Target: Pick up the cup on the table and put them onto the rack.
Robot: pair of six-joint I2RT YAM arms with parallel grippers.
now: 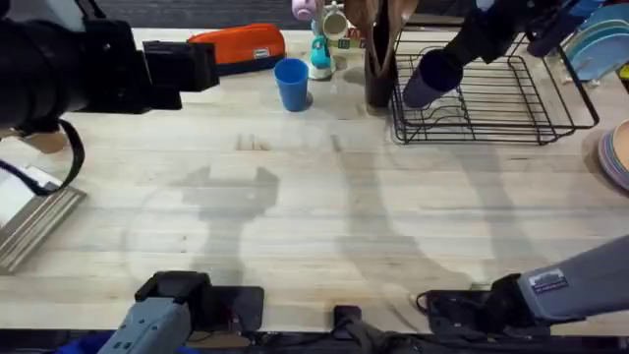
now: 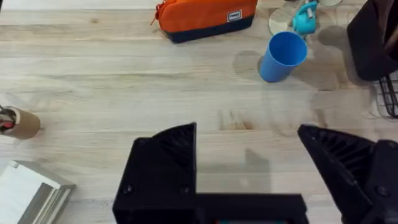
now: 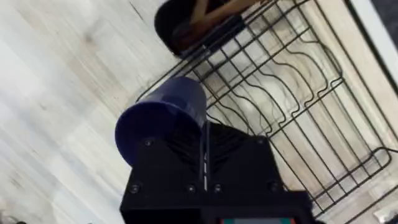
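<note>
The dark navy cup (image 1: 430, 78) hangs tilted on its side over the left end of the black wire rack (image 1: 531, 103), with my right gripper (image 1: 460, 54) shut on it. In the right wrist view the navy cup (image 3: 163, 118) sits just past my right gripper (image 3: 204, 142), with the rack (image 3: 311, 93) beneath. The bright blue cup (image 1: 291, 84) stands upright on the table left of the rack. My left gripper (image 1: 187, 67) hovers open well to that cup's left. From the left wrist, the blue cup (image 2: 283, 56) lies far beyond my open left gripper (image 2: 249, 165).
A dark utensil holder (image 1: 378, 59) stands between the blue cup and the rack. An orange pouch (image 1: 241, 44), a teal figure (image 1: 320, 57) and small mugs (image 1: 334, 20) line the back. Plates (image 1: 617, 157) sit at the right, a white box (image 1: 34, 221) and a small tan holder at the left.
</note>
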